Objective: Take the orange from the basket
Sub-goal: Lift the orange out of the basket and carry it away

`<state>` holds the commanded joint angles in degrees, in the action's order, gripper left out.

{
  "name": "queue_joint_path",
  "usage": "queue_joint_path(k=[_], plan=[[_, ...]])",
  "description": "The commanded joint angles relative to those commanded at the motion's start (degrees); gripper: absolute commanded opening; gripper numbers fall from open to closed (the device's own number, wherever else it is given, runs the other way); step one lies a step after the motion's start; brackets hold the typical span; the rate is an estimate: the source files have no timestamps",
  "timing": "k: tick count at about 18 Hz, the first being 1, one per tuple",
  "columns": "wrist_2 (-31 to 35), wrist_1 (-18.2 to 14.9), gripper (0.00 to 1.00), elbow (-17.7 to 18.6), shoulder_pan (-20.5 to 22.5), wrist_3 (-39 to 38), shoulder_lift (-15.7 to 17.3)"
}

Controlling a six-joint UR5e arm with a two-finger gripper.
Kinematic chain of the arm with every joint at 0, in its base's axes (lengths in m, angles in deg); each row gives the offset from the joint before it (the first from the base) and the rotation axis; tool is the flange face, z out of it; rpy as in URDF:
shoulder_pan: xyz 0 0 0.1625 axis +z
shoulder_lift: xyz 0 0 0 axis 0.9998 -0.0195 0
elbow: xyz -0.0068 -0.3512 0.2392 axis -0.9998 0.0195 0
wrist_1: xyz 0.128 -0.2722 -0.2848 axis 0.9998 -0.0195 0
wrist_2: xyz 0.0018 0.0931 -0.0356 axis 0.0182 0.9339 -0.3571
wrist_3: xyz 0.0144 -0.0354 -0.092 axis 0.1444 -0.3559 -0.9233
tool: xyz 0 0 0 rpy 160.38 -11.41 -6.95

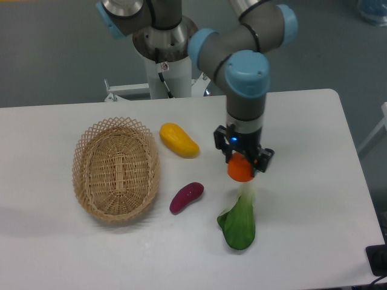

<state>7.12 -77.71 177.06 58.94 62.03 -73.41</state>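
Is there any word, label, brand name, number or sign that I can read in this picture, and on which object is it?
None: no readable text appears on the arm, the end effector, the orange it holds, the basket, the other produce or the table.

No legible text, labels, brands or numbers.
Neither the silver-and-blue jointed robot arm (242, 66), the white rectangular table (302, 157) nor the oval tan woven wicker basket (115, 169) bears any readable marking; the small blue light on the black two-finger gripper (243, 162) forms no character.
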Motion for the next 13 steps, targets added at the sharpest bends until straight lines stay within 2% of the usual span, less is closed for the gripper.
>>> queue_joint_path(k=[3, 6, 8, 13], plan=[[0.17, 0.09, 0.38, -1.32, 0.62, 2.29, -0.97], [0.0, -0.09, 0.38, -2.2, 3.43, 6.4, -1.5], [-0.7, -0.35, 0.38, -2.12, 5.45, 8.87, -1.41], [-0.7, -0.7, 0.38, -2.29, 6.69, 11.16, -1.41]])
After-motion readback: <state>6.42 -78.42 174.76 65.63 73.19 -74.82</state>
